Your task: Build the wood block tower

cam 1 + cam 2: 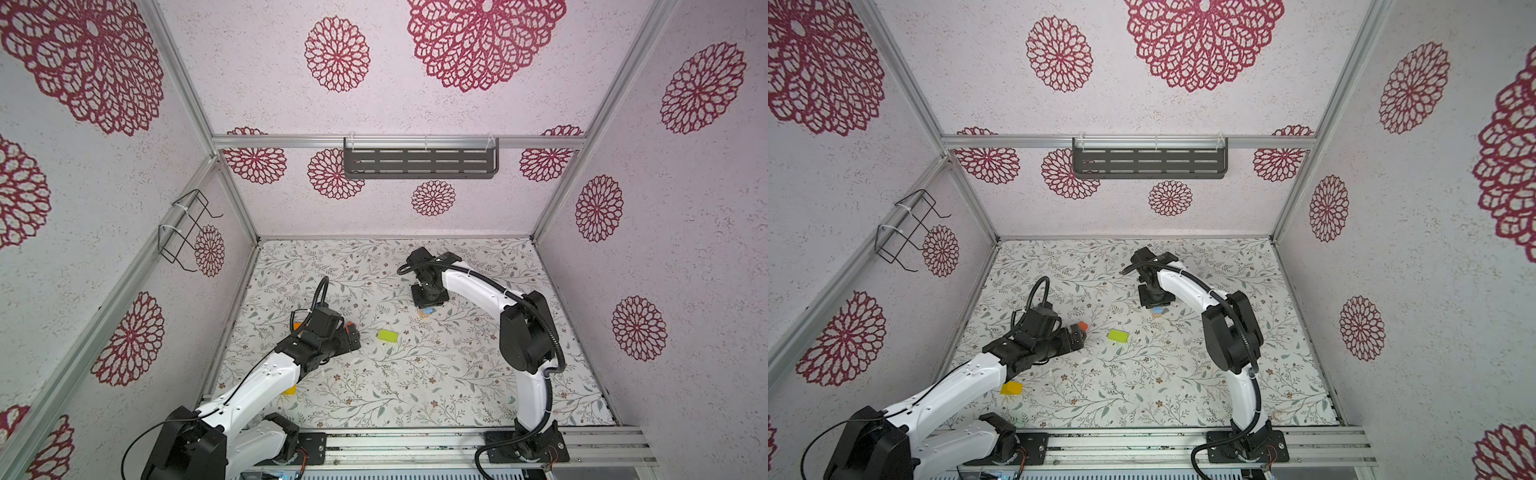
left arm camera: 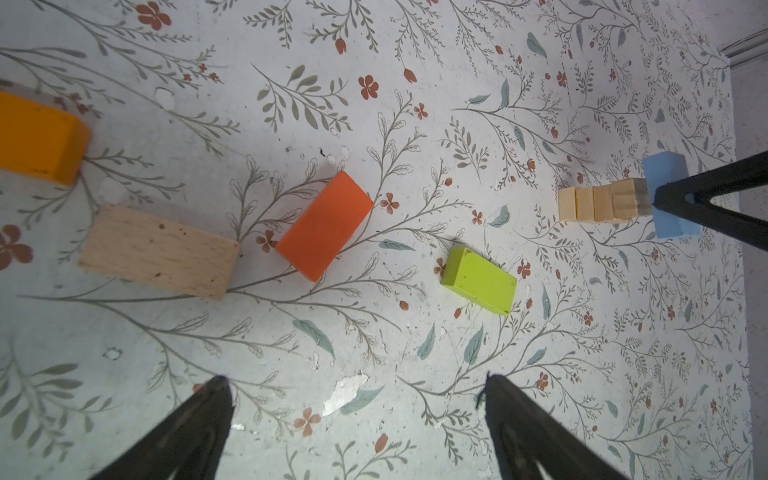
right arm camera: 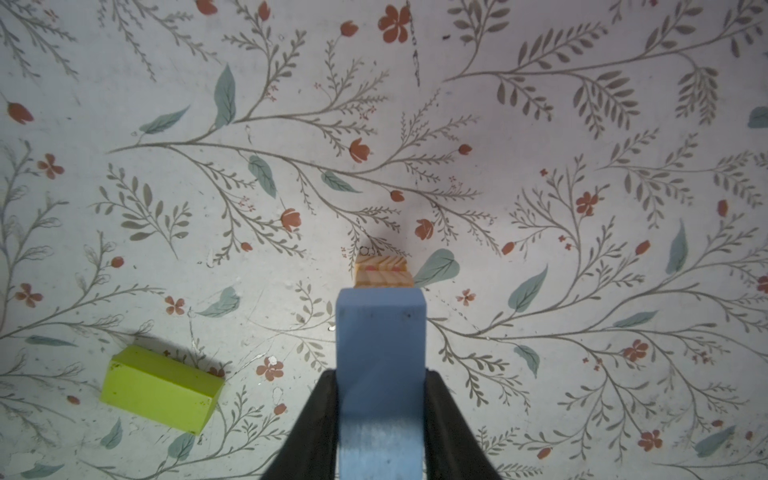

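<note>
Presently a blue block (image 3: 380, 324) is pinched by the right gripper (image 3: 380, 374) at the top of the tower (image 3: 383, 272). A centred, level set-down is called for. The left gripper (image 2: 357, 386) is held spread and empty.

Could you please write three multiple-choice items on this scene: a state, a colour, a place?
1. The left end effector is: A open and empty; B shut on a block; C shut and empty.
2. The block in the right end effector is: A yellow; B light blue; C red-orange.
3. The lime green block lies: A gripped; B stacked on another block; C on the table between both end effectors.
Key: 1 A, jaws wide, nothing between; 2 B, light blue block clamped; 3 C, nothing touches it.
</note>
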You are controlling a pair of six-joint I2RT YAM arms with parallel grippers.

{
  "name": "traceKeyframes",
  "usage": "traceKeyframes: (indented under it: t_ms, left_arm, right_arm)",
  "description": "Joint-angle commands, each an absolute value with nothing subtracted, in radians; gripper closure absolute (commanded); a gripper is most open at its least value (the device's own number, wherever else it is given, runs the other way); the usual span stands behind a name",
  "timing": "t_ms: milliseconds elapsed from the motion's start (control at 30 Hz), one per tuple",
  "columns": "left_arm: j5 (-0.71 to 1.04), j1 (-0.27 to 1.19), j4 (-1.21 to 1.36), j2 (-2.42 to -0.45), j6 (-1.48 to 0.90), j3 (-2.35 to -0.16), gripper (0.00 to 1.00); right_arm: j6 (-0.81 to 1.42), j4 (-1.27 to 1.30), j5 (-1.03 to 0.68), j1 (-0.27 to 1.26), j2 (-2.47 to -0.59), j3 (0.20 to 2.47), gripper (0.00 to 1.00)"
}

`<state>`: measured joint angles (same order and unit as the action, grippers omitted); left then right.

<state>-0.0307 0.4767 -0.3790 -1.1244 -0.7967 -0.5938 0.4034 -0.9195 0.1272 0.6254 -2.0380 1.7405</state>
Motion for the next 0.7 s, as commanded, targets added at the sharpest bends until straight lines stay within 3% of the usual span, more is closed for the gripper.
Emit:
traceKeyframes:
  t_ms: [0,667]
  left_arm:
    - [-0.026,0.471,-0.368,-1.114,-0.798,-0.585,0.03]
    - [-0.024,0.470,-0.367,-1.123,-0.796,-0.588,0.03]
  right_arm:
    - [0.410,-0.928,0.135,0.632,-1.983,1.738,0.66]
    - [0.406,-0.930,0.135,0.634,-1.978,1.709,0.66]
